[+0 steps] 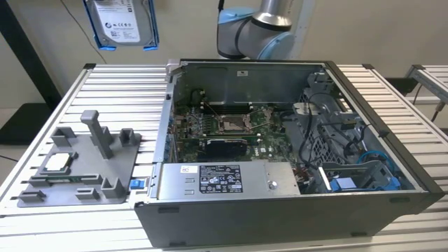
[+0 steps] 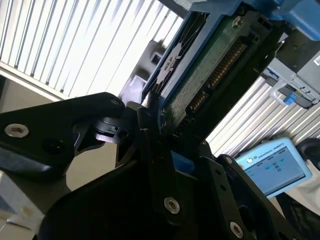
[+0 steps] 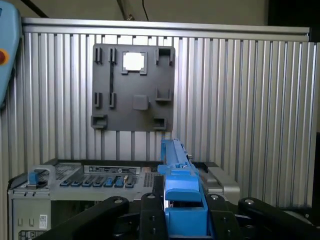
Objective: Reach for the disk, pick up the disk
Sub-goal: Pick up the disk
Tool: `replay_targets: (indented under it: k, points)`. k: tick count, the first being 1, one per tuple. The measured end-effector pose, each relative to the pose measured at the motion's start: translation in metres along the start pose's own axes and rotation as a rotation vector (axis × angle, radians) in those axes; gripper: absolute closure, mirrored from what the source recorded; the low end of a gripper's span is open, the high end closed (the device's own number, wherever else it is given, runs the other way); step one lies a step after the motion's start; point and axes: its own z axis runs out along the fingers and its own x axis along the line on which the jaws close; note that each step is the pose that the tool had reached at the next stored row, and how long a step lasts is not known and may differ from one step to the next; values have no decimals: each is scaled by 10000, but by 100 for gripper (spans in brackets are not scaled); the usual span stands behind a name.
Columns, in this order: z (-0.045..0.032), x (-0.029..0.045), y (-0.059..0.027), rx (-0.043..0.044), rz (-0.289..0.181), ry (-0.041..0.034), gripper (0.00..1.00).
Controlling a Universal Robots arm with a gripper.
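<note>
The silver-grey rectangular hard disk with blue plastic frame [image 1: 125,23] hangs high above the ribbed aluminium worktop [image 1: 112,89], at eleven o'clock from the open grey computer case [image 1: 280,215]. The black tool [image 3: 182,207] is clenched on its blue edges. The pick-up looks complete, and whatever follows calls for a steady clamp.

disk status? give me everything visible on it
The disk is a flat silver-grey drive with a white printed label and blue plastic frame along its edges. It hangs upright in the air at the exterior view's left, clear of the computer case. The second wrist view shows its green circuit board; the gripper is shut on it.
</note>
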Motion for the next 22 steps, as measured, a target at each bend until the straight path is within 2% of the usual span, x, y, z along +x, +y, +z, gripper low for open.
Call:
replay_targets:
  k: [10,18,22]
  points:
    - [-2,0,-265,0,0,0,100]
    - [-2,0,-529,0,0,0,100]
    - [-3,0,-614,-1,0,1,100]
